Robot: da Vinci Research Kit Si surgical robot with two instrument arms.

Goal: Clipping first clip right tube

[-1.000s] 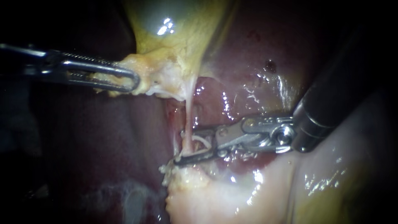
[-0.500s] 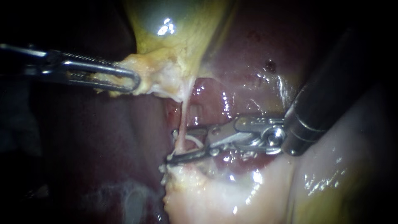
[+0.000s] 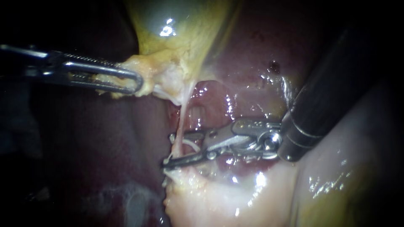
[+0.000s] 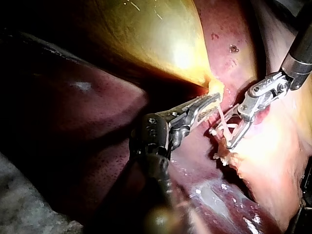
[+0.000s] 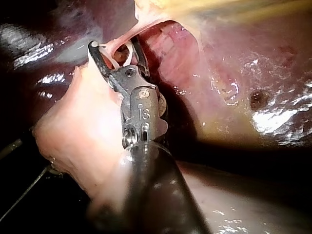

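Tube [image 3: 181, 122] lies between parted jaws of right instrument [image 3: 169, 150] over wet liver [image 3: 248, 50]; left instrument [image 3: 136, 82] clamps gallbladder [image 3: 185, 29].

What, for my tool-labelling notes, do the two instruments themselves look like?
The left instrument has long, slim silver jaws with fine teeth and a rounded, loop-like tip, on a dark shaft. The right instrument has a thick black shaft ending in pale rings, a shiny silver wrist with a round pivot, and two thin jaws. No cables show.
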